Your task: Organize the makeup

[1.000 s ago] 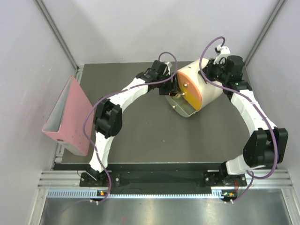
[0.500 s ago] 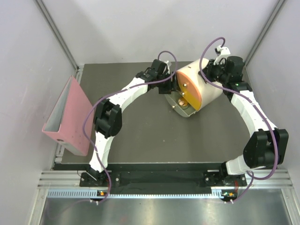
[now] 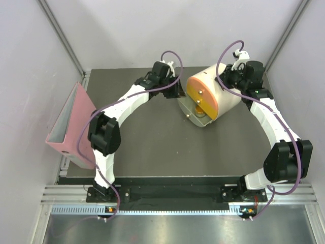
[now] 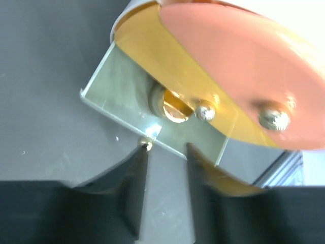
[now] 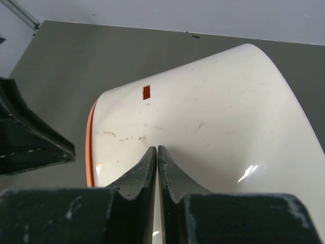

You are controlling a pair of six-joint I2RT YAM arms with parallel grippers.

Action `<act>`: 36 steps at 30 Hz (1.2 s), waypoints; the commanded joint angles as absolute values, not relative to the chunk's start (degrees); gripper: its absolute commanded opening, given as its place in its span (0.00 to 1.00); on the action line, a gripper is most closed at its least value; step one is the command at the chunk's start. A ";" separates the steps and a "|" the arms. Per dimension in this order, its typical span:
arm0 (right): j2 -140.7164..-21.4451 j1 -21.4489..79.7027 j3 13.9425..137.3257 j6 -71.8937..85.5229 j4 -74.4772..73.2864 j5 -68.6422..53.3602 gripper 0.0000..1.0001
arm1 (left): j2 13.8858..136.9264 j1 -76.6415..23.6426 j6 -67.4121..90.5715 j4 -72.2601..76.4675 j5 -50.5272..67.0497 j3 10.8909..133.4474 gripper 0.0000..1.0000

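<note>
From above, the cream box sits at the far middle of the dark table, its orange-and-yellow face turned towards the left arm. A pale translucent drawer stands pulled out at the bottom of that face. One small gold-toned thing, seemingly a round compact, lies in it; no other makeup shows. The pink binder leans at the left edge, well apart. The left claw hangs just beside the box's face, left of the drawer. The right claw is at the box's far upper side.

The left wrist view looks into the open drawer. The round compact rests at its back, under the yellow front, near two shiny knobs. The left claw sits just in front of the drawer's near wall, its fingers parted with bare table between them, gripping nothing. The compact lies beyond the tips, not touched.

In the right wrist view, the right claw has its fingers pressed together, tips against the cream box's smooth shell, holding nothing. The drawer and makeup are hidden here.
</note>
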State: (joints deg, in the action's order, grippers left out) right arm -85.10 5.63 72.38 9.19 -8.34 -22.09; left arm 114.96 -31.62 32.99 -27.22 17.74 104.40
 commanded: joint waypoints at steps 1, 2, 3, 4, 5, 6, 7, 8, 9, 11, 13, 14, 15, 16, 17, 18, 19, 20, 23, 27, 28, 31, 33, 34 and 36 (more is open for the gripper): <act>-91.14 6.50 65.39 7.91 -33.49 -18.98 0.06 | 106.71 -30.50 31.11 -23.30 20.29 96.80 0.25; -91.23 6.50 65.39 7.91 -33.49 -19.07 0.06 | 106.09 -30.24 31.20 -22.68 20.74 95.38 0.14; -91.23 6.59 65.39 8.08 -33.49 -19.07 0.06 | 105.39 -30.15 31.46 -22.41 21.18 93.80 0.10; -91.32 6.59 65.39 8.09 -33.49 -19.07 0.06 | 105.12 -30.06 32.07 -21.98 21.96 90.91 0.10; -91.32 6.50 65.39 8.09 -33.40 -19.07 0.06 | 105.20 -29.88 32.43 -21.62 23.63 89.75 0.09; -91.41 6.50 65.56 8.09 -33.49 -19.16 0.06 | 105.38 -29.80 32.87 -21.19 24.69 88.69 0.06; -91.41 6.50 65.57 8.00 -33.49 -19.16 0.06 | 105.64 -29.79 33.57 -20.66 25.74 86.77 0.04; -91.58 6.50 65.57 8.00 -33.57 -19.16 0.06 | 106.51 -29.79 34.18 -20.48 27.41 85.97 0.03; -91.50 6.50 65.83 7.82 -33.66 -19.07 0.06 | 107.05 -29.71 34.80 -19.43 28.20 85.26 0.00; -91.67 6.50 66.09 7.74 -33.84 -19.16 0.06 | 108.71 -29.71 36.91 -17.94 30.66 83.50 0.00; -91.67 6.50 66.36 7.73 -33.92 -19.07 0.06 | 109.94 -29.71 38.75 -15.56 32.07 82.80 0.00; -91.76 6.50 66.36 7.73 -34.01 -19.07 0.06 | 111.26 -29.62 39.11 -15.12 32.52 82.97 0.00; -91.76 6.50 66.44 7.73 -34.01 -19.07 0.06 | 111.97 -29.62 39.37 -13.99 33.22 83.40 0.00; -91.93 6.50 66.45 7.73 -34.01 -19.07 0.06 | 112.49 -29.62 39.46 -13.54 33.31 83.93 0.00; -91.93 6.50 66.27 7.73 -34.01 -19.07 0.06 | 113.89 -29.71 39.55 -13.45 33.57 84.54 0.00; -91.85 6.50 66.36 7.73 -34.10 -19.07 0.06 | 114.69 -29.71 39.81 -13.36 33.75 86.29 0.00; -91.85 6.59 66.27 7.73 -34.01 -19.07 0.06 | 115.48 -29.71 40.08 -13.36 33.92 87.18 0.00; -91.85 6.42 66.18 7.65 -33.93 -19.07 0.06 | 117.05 -29.71 40.51 -13.36 34.27 88.14 0.00; -91.93 6.50 65.92 7.91 -33.66 -19.07 0.06 | 120.04 -29.79 41.83 -12.66 34.19 91.31 0.00; -92.02 6.50 65.83 8.00 -33.66 -19.07 0.06 | 123.30 -29.88 45.08 -10.64 35.15 94.47 0.00; -91.93 6.59 65.83 7.91 -33.58 -19.07 0.06 | 124.18 -29.88 45.61 -10.29 35.24 95.00 0.00; -92.28 6.50 66.00 7.82 -33.66 -18.98 0.06 | 126.20 -30.15 46.49 -9.84 35.25 97.20 0.00; -92.46 6.50 66.27 7.91 -33.75 -18.98 0.06 | 127.00 -30.23 47.54 -9.23 35.42 98.52 0.00; -92.72 6.50 66.36 7.91 -33.66 -19.07 0.06 | 127.79 -30.32 47.98 -8.79 35.42 98.79 0.00; -92.90 6.50 66.62 7.91 -33.66 -19.07 0.06 | 128.40 -30.32 49.39 -7.31 35.60 99.84 0.00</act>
